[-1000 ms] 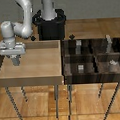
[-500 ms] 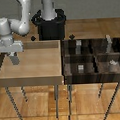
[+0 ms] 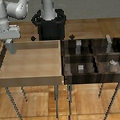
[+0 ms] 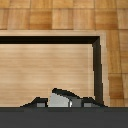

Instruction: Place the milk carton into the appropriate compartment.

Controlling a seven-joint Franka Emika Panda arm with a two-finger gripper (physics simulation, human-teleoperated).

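Note:
My gripper [image 3: 10,47] hangs over the far corner of the light-wood tray [image 3: 31,72], at the exterior view's left. In the wrist view the gripper [image 4: 61,103] is shut on the milk carton [image 4: 59,99], a small pale grey box with a slanted top, held between dark fingertips [image 4: 35,103]. It is held above the tray floor [image 4: 45,65]. In the exterior view the carton shows as a grey shape just below the light grey gripper.
A dark-wood tray with dividers [image 3: 96,56] stands at the exterior view's right, with small grey blocks [image 3: 81,67] in several compartments. The robot's black base [image 3: 49,24] stands behind both trays. Thin metal legs hold the trays above a wooden floor.
The gripper has risen from low in the light-wood tray's far left corner, lifting the carton with it.

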